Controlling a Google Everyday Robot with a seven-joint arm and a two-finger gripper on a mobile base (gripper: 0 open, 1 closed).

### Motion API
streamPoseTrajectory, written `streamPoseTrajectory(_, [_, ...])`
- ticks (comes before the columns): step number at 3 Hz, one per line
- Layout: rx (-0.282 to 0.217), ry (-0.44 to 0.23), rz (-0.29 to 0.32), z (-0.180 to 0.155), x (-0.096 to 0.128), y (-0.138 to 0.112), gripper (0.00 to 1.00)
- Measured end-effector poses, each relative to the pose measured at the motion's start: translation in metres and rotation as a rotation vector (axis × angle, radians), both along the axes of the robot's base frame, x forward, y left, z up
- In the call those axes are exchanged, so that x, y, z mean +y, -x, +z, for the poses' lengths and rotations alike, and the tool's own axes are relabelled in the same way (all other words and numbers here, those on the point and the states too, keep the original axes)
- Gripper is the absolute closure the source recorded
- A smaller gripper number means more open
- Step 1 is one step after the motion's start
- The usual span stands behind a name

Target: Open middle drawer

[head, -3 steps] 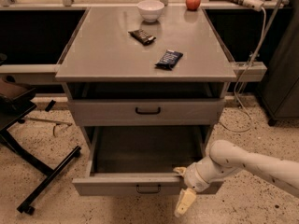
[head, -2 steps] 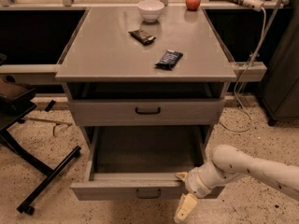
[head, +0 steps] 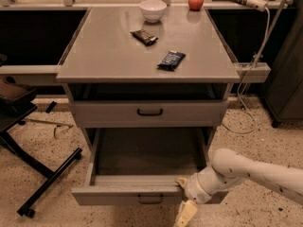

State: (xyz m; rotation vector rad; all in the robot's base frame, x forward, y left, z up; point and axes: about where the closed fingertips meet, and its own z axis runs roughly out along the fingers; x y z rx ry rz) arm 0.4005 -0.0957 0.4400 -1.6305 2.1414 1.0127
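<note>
- Hand (head: pixel 183 198) first: where is it?
- Near right, at the front edge of the middle drawer (head: pixel 113 196), the low grey metal one with the small black loop handle (head: pixel 150 200). Spread, not pinching.
- What changed?
- That drawer front has slid nearer than a second ago. Its shallow grey tray shows almost fully, so I judge the opening nearly done.
- Anything in the way?
- Black chair base (head: pixel 49 179) sits near left, apart from the drawer. Behind, the taller grey drawer (head: pixel 109 113) is shut. On the grey counter (head: pixel 104 56) lie a dark blue snack bar (head: pixel 171 60) and a black wrapper (head: pixel 144 36). Farther back are a white bowl (head: pixel 153 9) and a red apple (head: pixel 195 1).
</note>
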Motion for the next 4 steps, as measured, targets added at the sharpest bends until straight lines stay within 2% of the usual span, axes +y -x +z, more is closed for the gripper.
streamPoseTrajectory(1, [0.0, -0.001, -0.002, 0.002, 0.0, 0.0, 0.0])
streamPoseTrajectory(2, [0.021, -0.034, -0.017, 0.005, 0.005, 0.029, 0.0])
streamPoseTrajectory(3, [0.027, -0.037, -0.01, 0.004, 0.007, 0.03, 0.0])
streamPoseTrajectory(4, [0.055, -0.04, -0.004, 0.003, 0.009, 0.041, 0.0])
